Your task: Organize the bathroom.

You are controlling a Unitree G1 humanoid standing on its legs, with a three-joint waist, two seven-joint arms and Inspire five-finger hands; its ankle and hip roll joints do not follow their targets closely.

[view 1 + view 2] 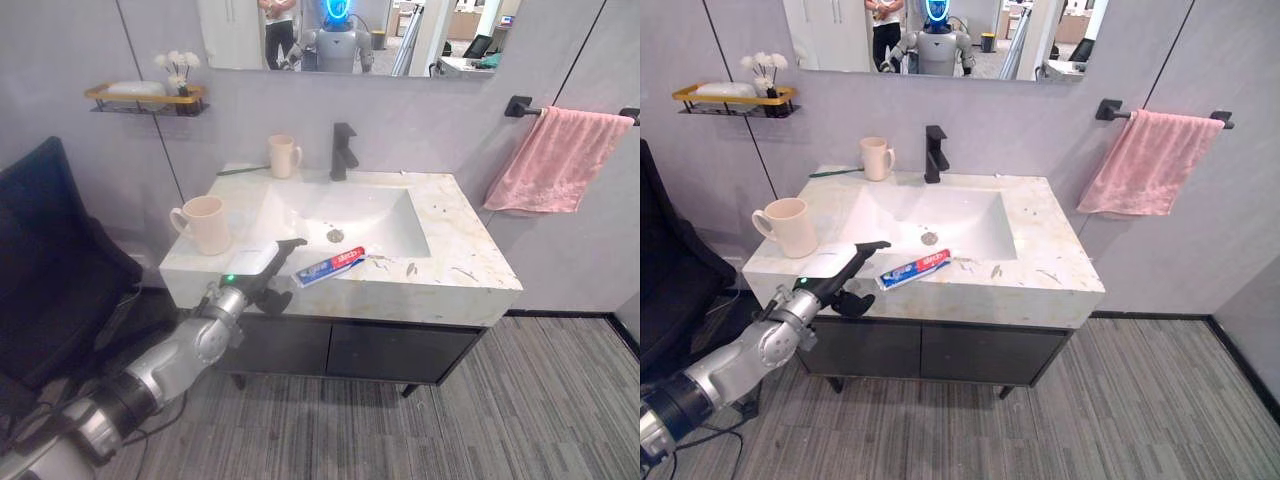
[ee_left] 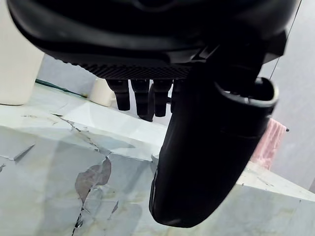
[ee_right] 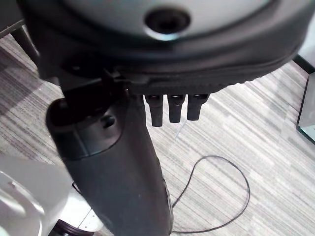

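The left hand [image 1: 262, 272] is close to the near end of the toothpaste tube [image 1: 332, 266], the pink towel's [image 1: 556, 160] rail runs off the edge, and the shelf's [image 1: 145, 97] white item is too small to identify.

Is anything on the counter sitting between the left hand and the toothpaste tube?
Nothing visible does. The left hand reaches open over the counter's front edge, and bare marble lies between its fingertips and the toothpaste tube. The near mug stands off to the side.

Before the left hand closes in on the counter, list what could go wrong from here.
1. The toothpaste tube lies near the counter's front edge; a nudge from the open left hand might slide it off.
2. The near mug stands close beside the left arm; a sideways sweep could tip it.
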